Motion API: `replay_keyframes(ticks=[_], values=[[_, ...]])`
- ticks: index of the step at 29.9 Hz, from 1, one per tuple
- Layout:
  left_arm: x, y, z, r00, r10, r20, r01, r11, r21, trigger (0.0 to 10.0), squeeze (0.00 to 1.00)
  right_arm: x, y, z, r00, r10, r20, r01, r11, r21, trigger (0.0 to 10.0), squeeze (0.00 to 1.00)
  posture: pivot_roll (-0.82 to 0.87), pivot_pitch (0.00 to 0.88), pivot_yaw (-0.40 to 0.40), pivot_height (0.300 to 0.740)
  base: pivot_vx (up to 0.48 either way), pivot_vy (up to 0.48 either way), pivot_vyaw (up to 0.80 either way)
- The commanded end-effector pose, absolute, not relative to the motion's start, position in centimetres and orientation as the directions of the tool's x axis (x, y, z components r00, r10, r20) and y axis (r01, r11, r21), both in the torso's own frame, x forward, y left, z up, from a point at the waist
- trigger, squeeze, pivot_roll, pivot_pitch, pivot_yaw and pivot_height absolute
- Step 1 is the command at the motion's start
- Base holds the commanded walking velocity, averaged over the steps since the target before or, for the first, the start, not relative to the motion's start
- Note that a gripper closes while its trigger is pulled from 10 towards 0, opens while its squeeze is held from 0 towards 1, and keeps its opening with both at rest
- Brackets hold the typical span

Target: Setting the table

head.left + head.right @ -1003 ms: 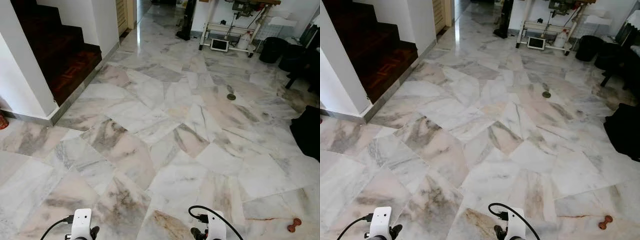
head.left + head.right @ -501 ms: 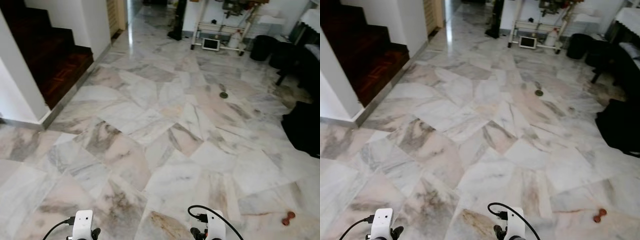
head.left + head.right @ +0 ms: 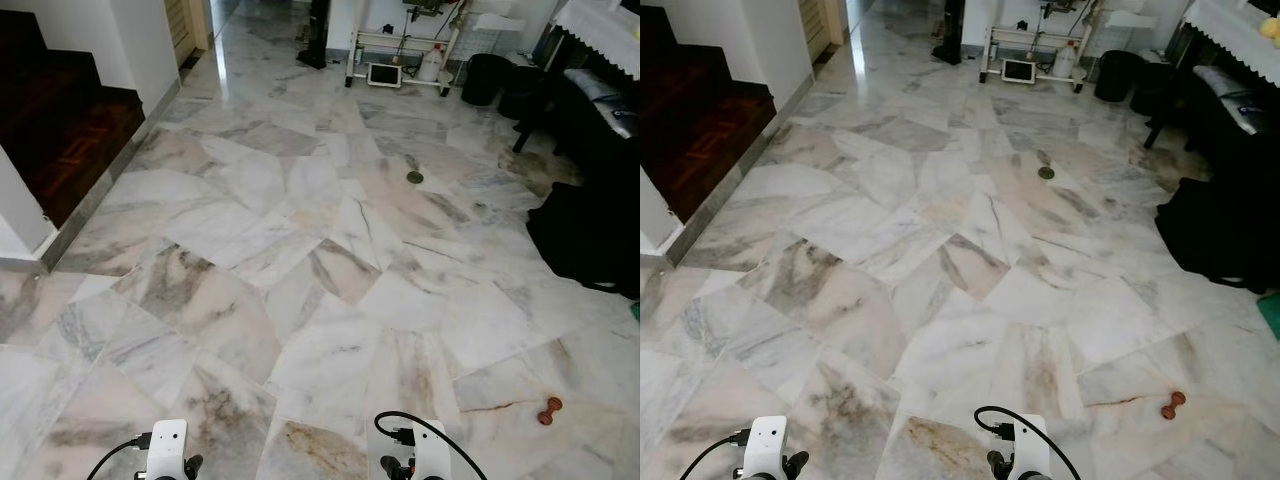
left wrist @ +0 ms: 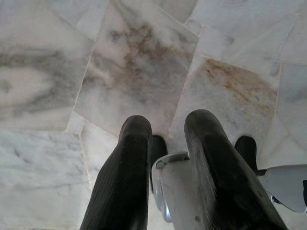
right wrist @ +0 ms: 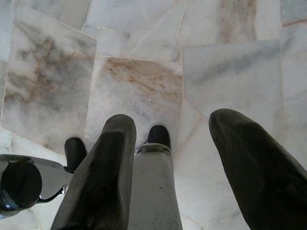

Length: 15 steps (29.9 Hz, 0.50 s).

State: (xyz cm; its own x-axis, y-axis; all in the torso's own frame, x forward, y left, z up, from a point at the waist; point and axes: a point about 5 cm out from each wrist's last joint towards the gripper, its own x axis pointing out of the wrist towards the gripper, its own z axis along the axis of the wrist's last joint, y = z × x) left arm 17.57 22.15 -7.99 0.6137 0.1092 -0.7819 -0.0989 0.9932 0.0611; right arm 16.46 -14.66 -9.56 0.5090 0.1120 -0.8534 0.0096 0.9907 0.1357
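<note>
The robot stands on a marble floor of irregular white, grey and pink slabs. Both arms hang low at the near edge of the floor, and nothing is held. The left gripper points down at the floor with its two black fingers a small gap apart, so it is open and empty. The right gripper also points down, its fingers spread wider, open and empty too. A dark wooden staircase rises at the far left, beside a white wall. At the far right edge there is a table with a white lace cloth, and a black bag lies on the floor in front of it. A small brown dumbbell lies near the right side, and a round drain is further away. A white cart stands at the far end.
</note>
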Motion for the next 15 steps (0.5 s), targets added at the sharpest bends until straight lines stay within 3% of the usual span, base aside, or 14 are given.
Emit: replay_keyframes(ticks=[1,7,15], values=[[17.37,21.88,-8.17,0.602,0.109,-0.791,-0.122,0.992,0.044,10.0,0.00,16.49,-14.81,-9.55,0.504,0.111,-0.857,0.002,0.992,0.129,10.0,0.00,0.10,0.000,-0.090,0.740,0.000,0.000,-0.59],[17.18,21.96,-8.28,0.589,0.120,-0.800,-0.116,0.991,0.063,10.0,0.00,16.53,-14.84,-9.54,0.503,0.110,-0.857,-0.001,0.992,0.127,10.0,0.00,0.10,0.000,-0.091,0.740,0.000,0.387,-0.59],[17.24,21.91,-8.20,0.607,0.116,-0.786,-0.117,0.992,0.057,10.0,0.00,16.57,-14.81,-9.52,0.502,0.115,-0.857,-0.012,0.992,0.126,10.0,0.00,0.10,0.000,-0.092,0.740,0.000,0.000,-0.59]])
